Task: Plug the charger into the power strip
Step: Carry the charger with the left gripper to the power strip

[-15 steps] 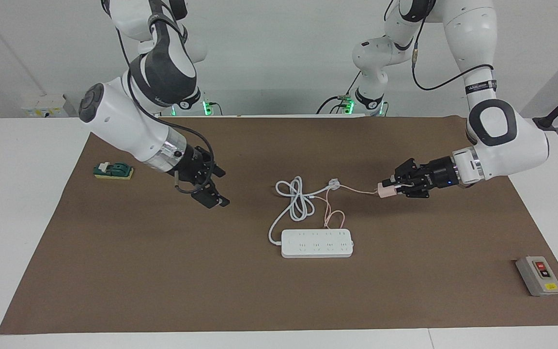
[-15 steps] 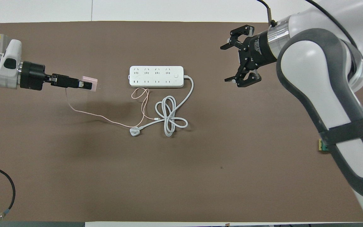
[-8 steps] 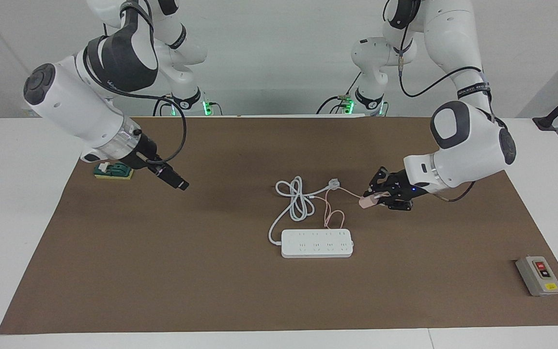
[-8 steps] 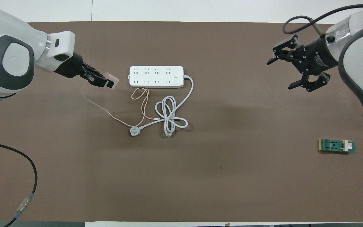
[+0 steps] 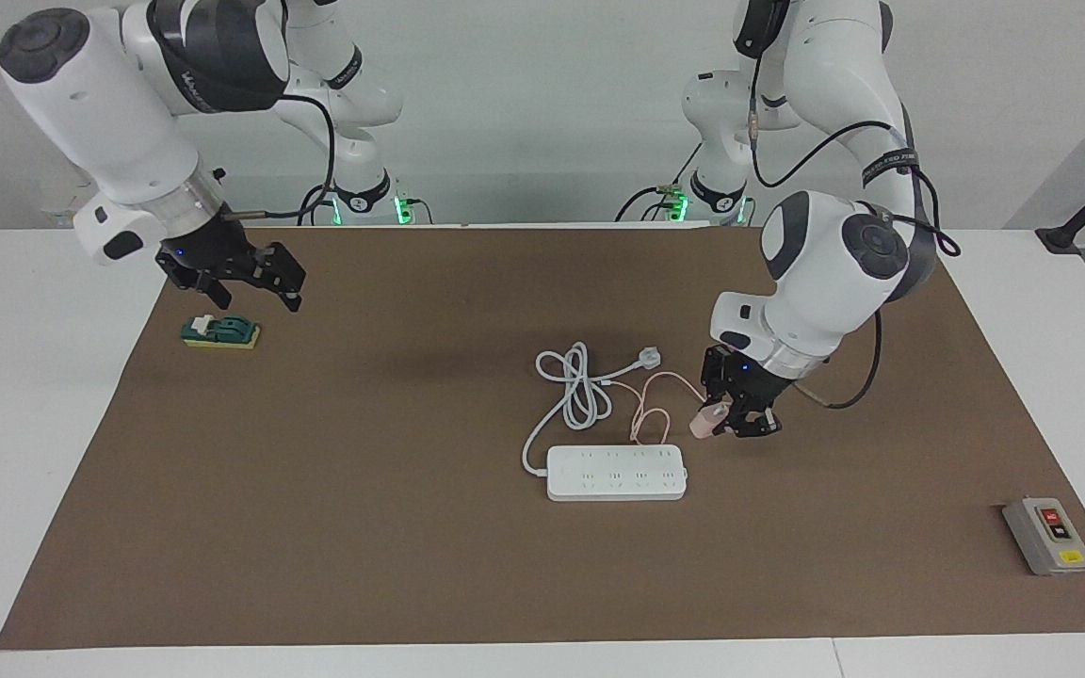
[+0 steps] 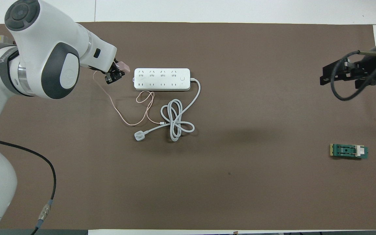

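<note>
**A:** Charger [image 5: 704,421] first: where is it?

**B:** Clamped in my left gripper [image 5: 726,421], up in the air just off the end of the power strip [image 5: 616,472] toward my left arm's end of the table, and about as far from me as the strip. Its thin pink cable [image 6: 116,109] trails down to the mat and loops beside the strip.

**A:** And the strip itself?

**B:** Flat on the brown mat [image 5: 316,527] near the middle, sockets facing up. Its long axis runs across the table from one arm's end to the other. Its thick white cord [image 5: 573,391] leaves the end toward my right arm and coils on the mat on the side nearer to me.

**A:** So which way must you carry the charger?

**B:** Sideways along that long axis toward my right arm's end, until it sits over a socket; then straight down. I judge the prongs must point down and line up with the slots, though I can't make out the prongs from here.

**A:** Your other arm?

**B:** My right gripper [image 5: 234,273] waits with fingers spread, over the mat's edge beyond the small green block [image 5: 220,331], well apart from the strip. My left is far closer, so the job is its.
</note>
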Motion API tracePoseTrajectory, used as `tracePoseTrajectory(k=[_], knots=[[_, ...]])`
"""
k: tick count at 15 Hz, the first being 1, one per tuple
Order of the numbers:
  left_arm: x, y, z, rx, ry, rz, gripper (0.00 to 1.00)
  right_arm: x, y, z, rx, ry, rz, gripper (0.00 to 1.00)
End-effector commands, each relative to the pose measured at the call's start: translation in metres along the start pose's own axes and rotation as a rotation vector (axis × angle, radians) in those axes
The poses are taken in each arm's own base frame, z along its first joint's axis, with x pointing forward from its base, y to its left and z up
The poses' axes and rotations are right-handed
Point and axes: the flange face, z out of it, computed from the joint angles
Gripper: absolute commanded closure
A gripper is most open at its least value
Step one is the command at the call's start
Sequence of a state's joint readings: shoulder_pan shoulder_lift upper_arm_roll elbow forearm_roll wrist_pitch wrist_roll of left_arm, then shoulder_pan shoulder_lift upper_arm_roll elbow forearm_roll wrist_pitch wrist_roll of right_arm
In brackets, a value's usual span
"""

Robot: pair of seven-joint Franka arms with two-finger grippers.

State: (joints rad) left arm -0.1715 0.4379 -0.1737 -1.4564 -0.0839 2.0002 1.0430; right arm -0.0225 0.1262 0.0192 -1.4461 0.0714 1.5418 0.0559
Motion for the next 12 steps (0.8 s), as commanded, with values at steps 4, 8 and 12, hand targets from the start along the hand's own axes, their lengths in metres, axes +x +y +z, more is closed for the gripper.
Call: tracePoseTrajectory(k=[4,8,12], knots=[[0.015,0.02,0.036,0.051,-0.059,0.2,1.0,-0.054,0.012,-0.002,-0.036,-0.009,-0.097,0.0],[0.014,0.021,0.052,0.059,-0.051,0.236,1.0,-0.052,0.013,0.0,-0.124,0.009,-0.115,0.0],[0.006,0.025,0.068,0.064,-0.054,0.283,1.0,-0.05,0.009,-0.001,-0.109,0.025,-0.07,0.0]])
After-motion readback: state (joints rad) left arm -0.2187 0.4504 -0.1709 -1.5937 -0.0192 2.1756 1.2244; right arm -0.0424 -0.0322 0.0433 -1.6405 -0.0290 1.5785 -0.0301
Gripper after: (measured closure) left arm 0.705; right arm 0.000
